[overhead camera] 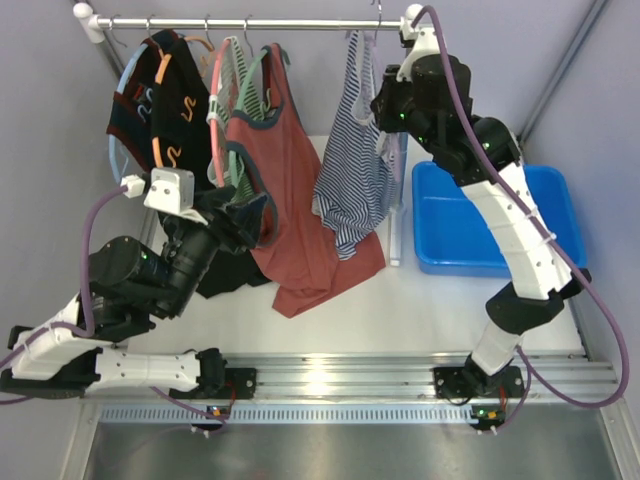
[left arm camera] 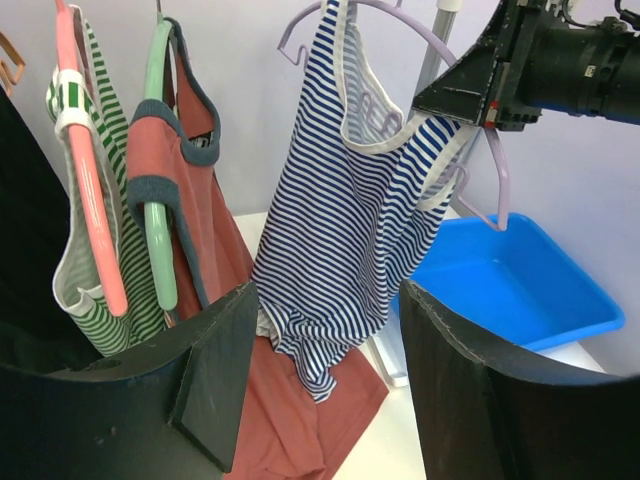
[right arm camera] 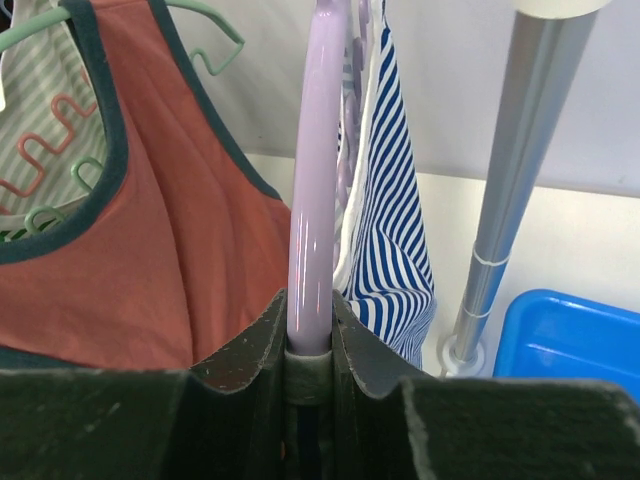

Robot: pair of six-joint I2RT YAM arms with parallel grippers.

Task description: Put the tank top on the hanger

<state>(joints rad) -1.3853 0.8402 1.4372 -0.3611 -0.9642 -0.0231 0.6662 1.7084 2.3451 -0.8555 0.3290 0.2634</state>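
The right jaws are nearly shut, pinching one arm of the lilac hanger (right arm camera: 318,150) between them. That grip looks like it's there to hang the thing on the rail.

The tank top (left arm camera: 340,230) is up on that hanger, hanging in a bunch between the red top (overhead camera: 290,180) and the rack post (right arm camera: 520,150), well above the surface (overhead camera: 400,310). One strap loops over the hanger's arm. The other sits right by the right jaws, and it's hard to tell if it's properly seated.

The left jaws are spread wide with nothing in them, aimed at the tank top's lower half from just beside the red top. Best guess is they're lined up to grab fabric and tug the loose side over. Whether the hook is on the rail (overhead camera: 260,22) isn't clear from any view.
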